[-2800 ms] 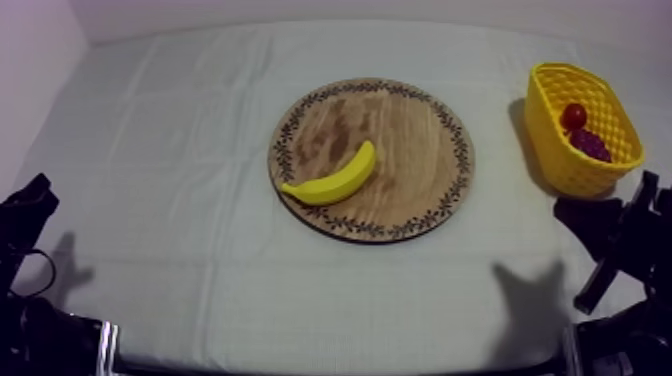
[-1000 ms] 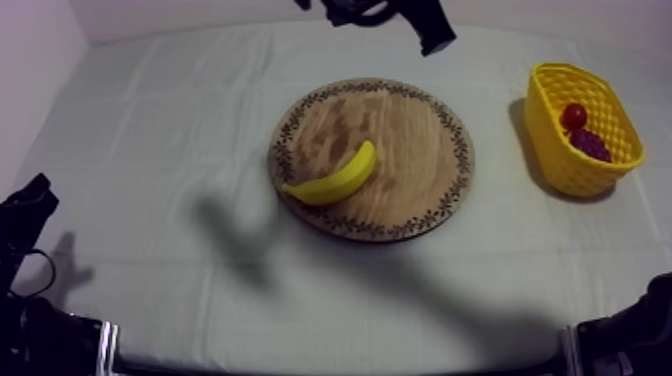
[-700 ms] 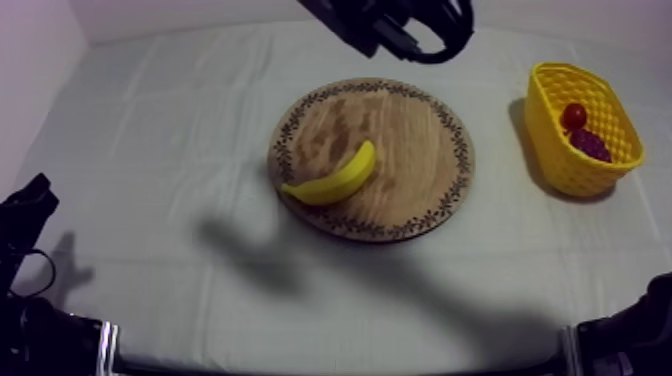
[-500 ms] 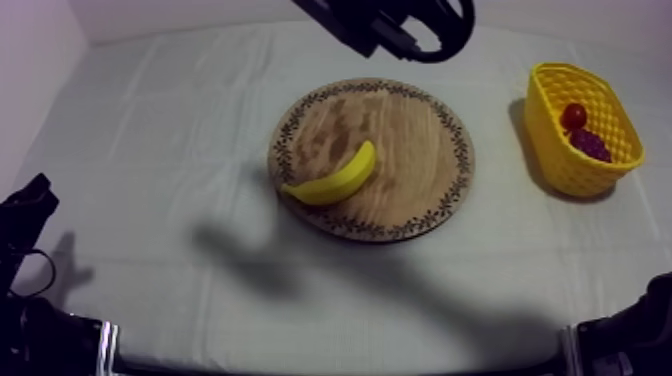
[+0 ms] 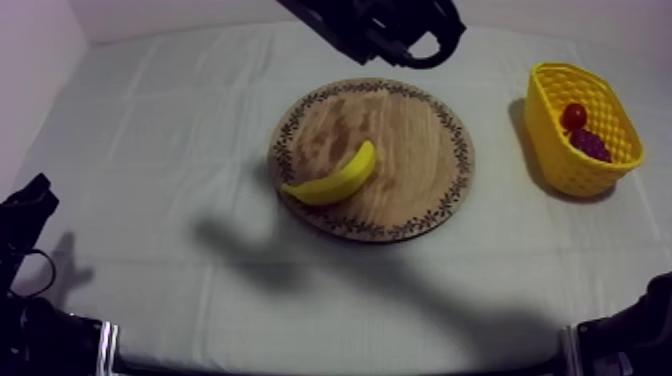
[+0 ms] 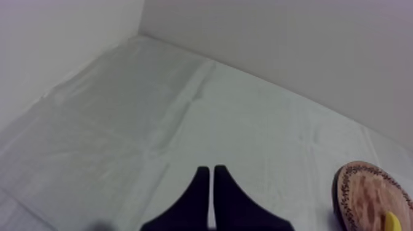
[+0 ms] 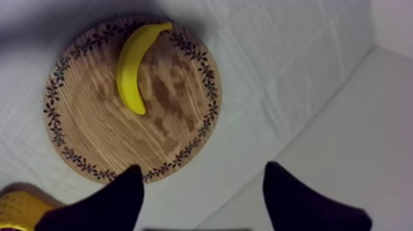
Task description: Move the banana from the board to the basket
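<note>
Your right gripper [image 7: 203, 177] hangs above the far side of the wooden board [image 7: 123, 132]. Its two fingers are spread wide and nothing is between them. In the top view you see the right arm [image 5: 350, 20] coming in over the far rim of the board. Your left gripper [image 6: 212, 178] sits low at the left side of the table, over the cloth [image 6: 184, 123]. Its fingers are pressed together into a narrow wedge and hold nothing.

The yellow basket [image 5: 548, 130] stands at the right side of the table, well apart from the board. Inside it lie a small red fruit [image 5: 573, 115] and, just beside it, a bunch of grapes [image 5: 590, 146]. The banana [image 5: 335, 178] is not in the basket. It lies on the board, with one tip reaching the patterned rim.

Compared with 2.8 seconds ago, the right arm has left its resting place at the lower right and is now over the board. Its shadow [image 5: 250, 240] now falls on the cloth in front of the board. The banana, the board, the basket with its fruit, and the left gripper are where they were.
</note>
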